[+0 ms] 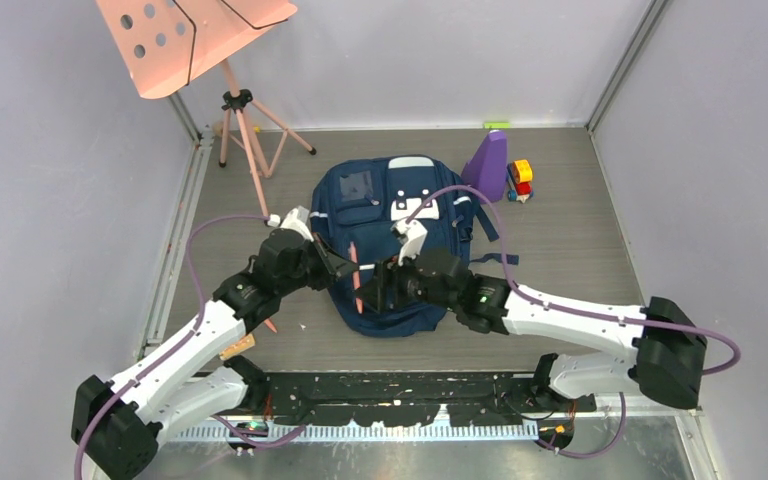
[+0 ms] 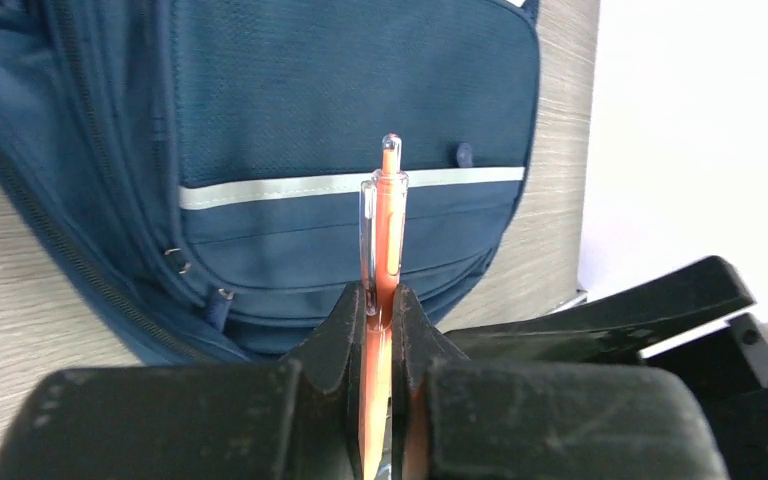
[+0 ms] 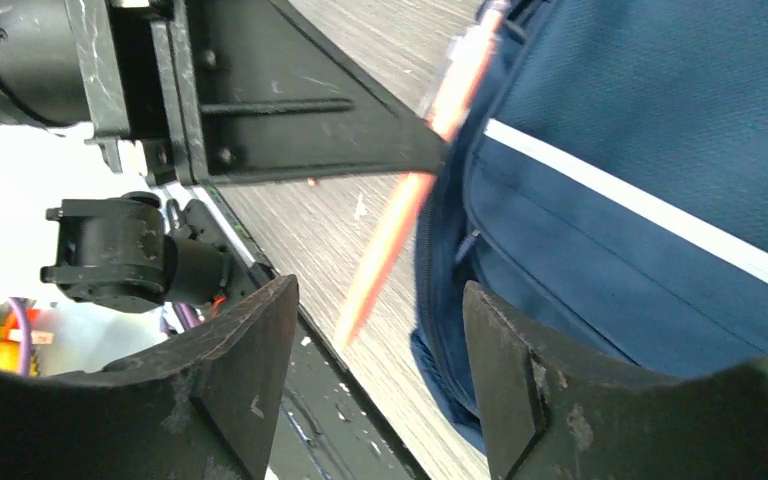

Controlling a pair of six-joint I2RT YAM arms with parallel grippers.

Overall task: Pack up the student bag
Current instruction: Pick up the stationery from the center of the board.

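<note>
The bag [image 1: 360, 215] lies flat on the table [image 1: 580, 230], front pockets up. Over the bag's near left part, the left fingers [image 2: 345, 330] clench an orange pen [image 2: 390, 220]. The right fingers [image 3: 250, 360] stand released beside them, grasping nothing.

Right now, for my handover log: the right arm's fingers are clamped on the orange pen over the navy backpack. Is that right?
No. The left arm's fingers are clamped on the orange pen over the navy backpack; the left wrist view shows it. The right arm's fingers stand open.
</note>
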